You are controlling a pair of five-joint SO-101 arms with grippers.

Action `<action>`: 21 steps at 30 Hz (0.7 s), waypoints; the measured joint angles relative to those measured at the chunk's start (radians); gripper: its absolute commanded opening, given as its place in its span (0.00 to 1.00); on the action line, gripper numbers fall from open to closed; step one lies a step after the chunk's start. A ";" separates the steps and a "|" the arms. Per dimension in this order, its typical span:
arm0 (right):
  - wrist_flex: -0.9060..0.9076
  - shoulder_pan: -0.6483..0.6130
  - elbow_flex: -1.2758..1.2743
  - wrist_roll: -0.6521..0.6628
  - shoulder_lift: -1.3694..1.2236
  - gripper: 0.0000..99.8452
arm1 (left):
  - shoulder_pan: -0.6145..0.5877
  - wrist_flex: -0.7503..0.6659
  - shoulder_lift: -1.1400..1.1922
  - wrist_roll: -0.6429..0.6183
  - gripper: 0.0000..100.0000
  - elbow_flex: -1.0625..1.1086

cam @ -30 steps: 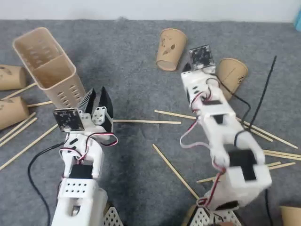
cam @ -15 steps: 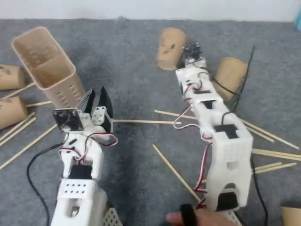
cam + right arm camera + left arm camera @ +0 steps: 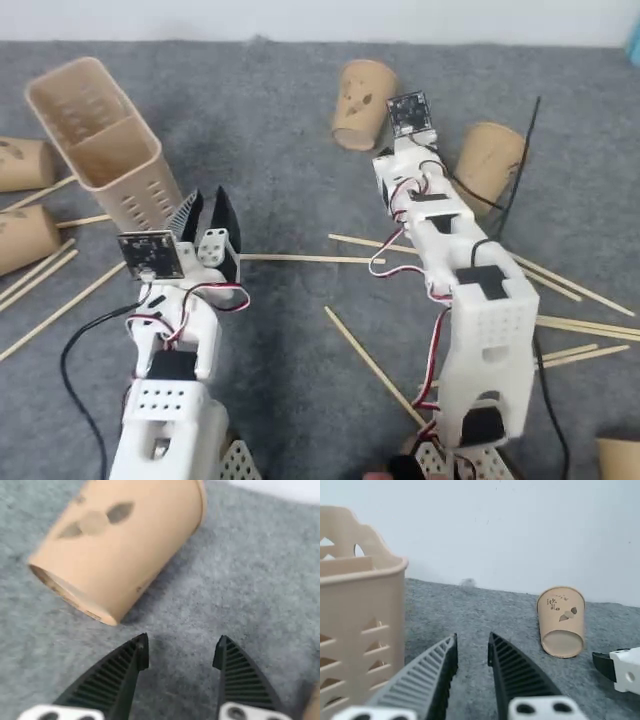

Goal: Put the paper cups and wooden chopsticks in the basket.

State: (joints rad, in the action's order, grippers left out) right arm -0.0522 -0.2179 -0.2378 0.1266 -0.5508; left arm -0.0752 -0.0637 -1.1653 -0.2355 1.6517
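A tan slotted basket (image 3: 100, 140) stands at the back left, also in the left wrist view (image 3: 355, 630). My left gripper (image 3: 212, 212) is open just right of the basket with nothing between its fingers (image 3: 472, 647). A paper cup (image 3: 362, 100) lies on its side at the back centre (image 3: 561, 622). My right arm (image 3: 440, 230) stretches up to it. In the right wrist view my right gripper (image 3: 182, 652) is open, just short of that cup (image 3: 120, 545). A second cup (image 3: 490, 160) lies right of the arm. Several wooden chopsticks (image 3: 310, 258) are scattered on the grey mat.
Two more cups (image 3: 22, 165) (image 3: 25, 238) lie at the left edge, another (image 3: 620, 460) at the bottom right corner. Chopsticks (image 3: 50, 300) spread left of the left arm and right of the right arm (image 3: 580, 350). A black cable (image 3: 520, 170) runs beside the right arm.
My right arm has lowered its gripper towards the mat and opened it wider. The left arm has not moved.
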 measured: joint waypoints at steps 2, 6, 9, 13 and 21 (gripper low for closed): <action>0.000 0.000 -0.044 -0.002 0.064 0.22 | 0.014 0.000 0.000 0.000 0.10 0.000; 0.000 0.000 -0.161 -0.002 0.184 0.22 | 0.023 -0.003 0.000 0.003 0.10 0.000; 0.000 -0.003 -0.269 -0.002 0.298 0.22 | 0.029 -0.006 0.000 0.003 0.10 0.000; 0.006 -0.026 -0.465 -0.008 0.509 0.22 | 0.026 -0.006 0.000 0.003 0.10 0.000; 0.006 -0.245 -0.829 0.005 1.042 0.23 | 0.026 -0.006 0.000 0.003 0.10 0.000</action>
State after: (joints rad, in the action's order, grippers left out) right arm -0.0460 -0.4634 -1.0664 0.1312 0.4910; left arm -0.0491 -0.0698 -1.1653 -0.2325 1.6517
